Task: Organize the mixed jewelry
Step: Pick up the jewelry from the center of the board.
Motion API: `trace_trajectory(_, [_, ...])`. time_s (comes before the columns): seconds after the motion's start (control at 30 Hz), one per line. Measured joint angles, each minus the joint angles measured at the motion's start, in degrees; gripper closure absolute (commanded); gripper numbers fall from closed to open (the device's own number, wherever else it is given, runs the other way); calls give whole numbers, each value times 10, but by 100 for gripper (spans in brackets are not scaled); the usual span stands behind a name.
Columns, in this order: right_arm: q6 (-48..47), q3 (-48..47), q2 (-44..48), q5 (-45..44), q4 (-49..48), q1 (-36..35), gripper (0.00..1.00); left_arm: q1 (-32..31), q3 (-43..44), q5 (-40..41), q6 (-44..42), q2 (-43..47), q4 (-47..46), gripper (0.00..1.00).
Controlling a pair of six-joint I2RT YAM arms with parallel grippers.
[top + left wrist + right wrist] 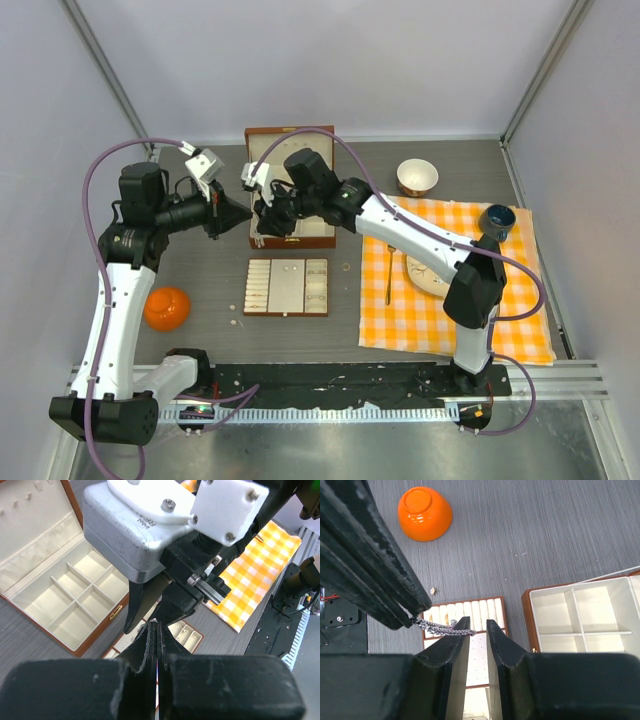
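Stretching from the left gripper [155, 630], whose fingers pinch it tight, the chain necklace [440, 626] reaches the right gripper [478, 626], its jaws narrowly parted beside the loose end. This looks like a handover staged above the tray [286, 314], just near of the wooden box [272, 140].

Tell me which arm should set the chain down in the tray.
Right, probably. The left pincer is shut on the chain; the right pincer is closing, the chain merely touching one fingertip.

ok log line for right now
left gripper: shut on chain | right gripper: closing, at chain's free end | chain: off the table | box: open
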State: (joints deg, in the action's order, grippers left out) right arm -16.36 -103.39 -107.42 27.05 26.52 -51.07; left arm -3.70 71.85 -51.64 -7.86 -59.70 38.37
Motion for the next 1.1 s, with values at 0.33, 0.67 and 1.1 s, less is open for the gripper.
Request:
trace_trajectory(0.33, [0, 10, 0, -4, -2, -3, 76, 0, 0, 0, 0, 4, 0, 100])
trace_trajectory(0.67, [-2, 14, 0, -10, -3, -3, 82, 0, 0, 0, 1, 5, 0, 100])
trace_trajectory(1.1, [-7, 18, 0, -15, -4, -3, 99, 0, -3, 0, 1, 6, 0, 100])
